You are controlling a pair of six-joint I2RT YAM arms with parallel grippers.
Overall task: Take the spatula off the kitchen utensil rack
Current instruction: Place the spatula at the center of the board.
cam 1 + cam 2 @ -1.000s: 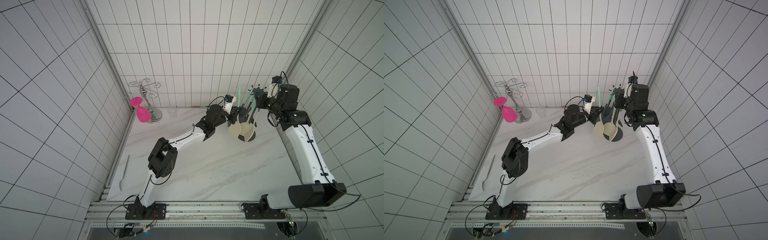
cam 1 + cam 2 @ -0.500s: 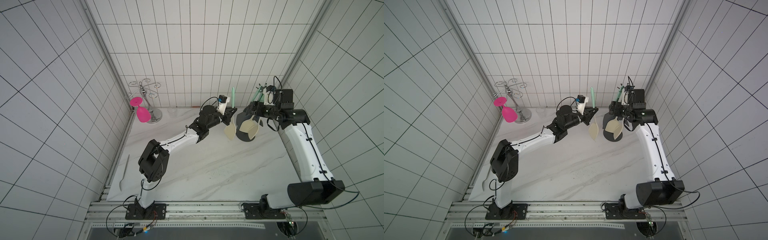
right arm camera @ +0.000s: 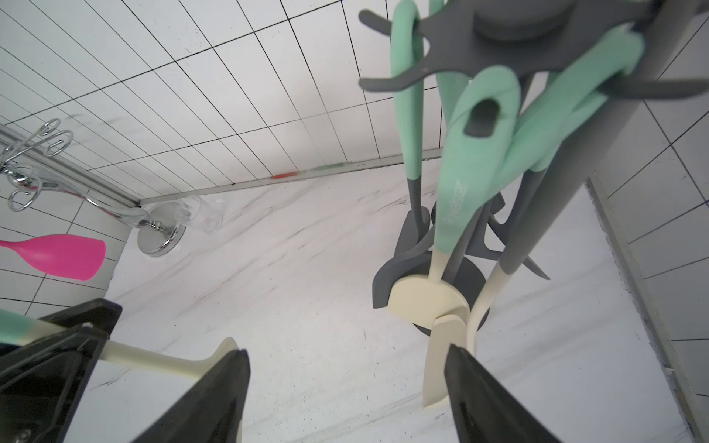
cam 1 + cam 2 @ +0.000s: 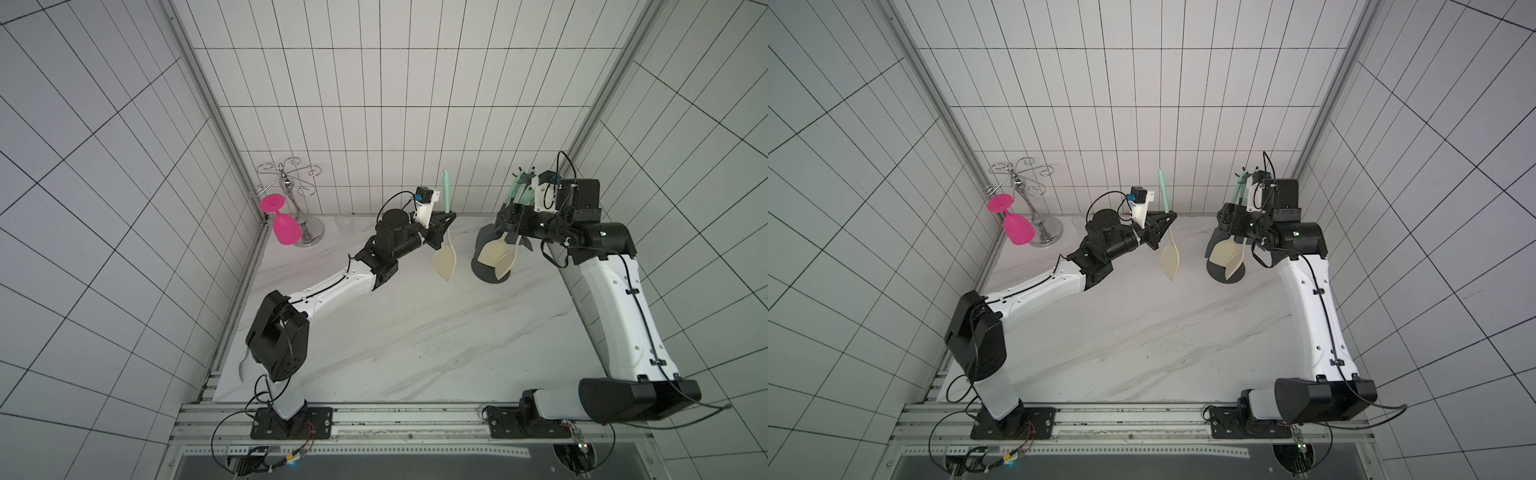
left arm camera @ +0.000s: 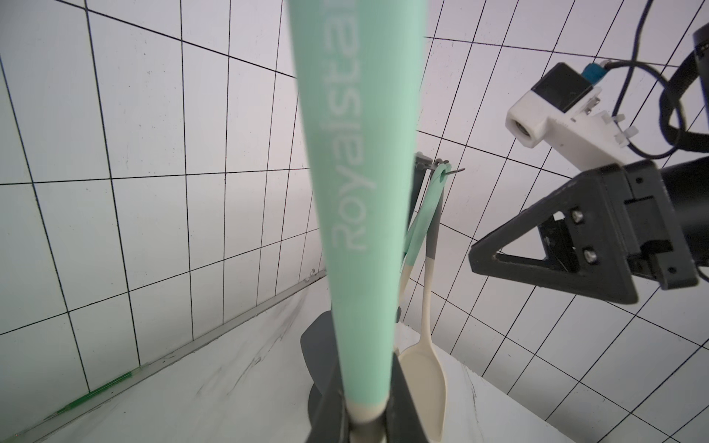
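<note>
The spatula (image 4: 444, 259) has been carried off the rack (image 4: 489, 275) and is now held upright above the table (image 4: 415, 332), at nine o'clock from the rack and clear of it. The left hand (image 4: 441, 222) is clamped on its neck. The right hand (image 3: 345, 387) has been opened beside the rack and is empty. Removal is judged essentially done.
</note>
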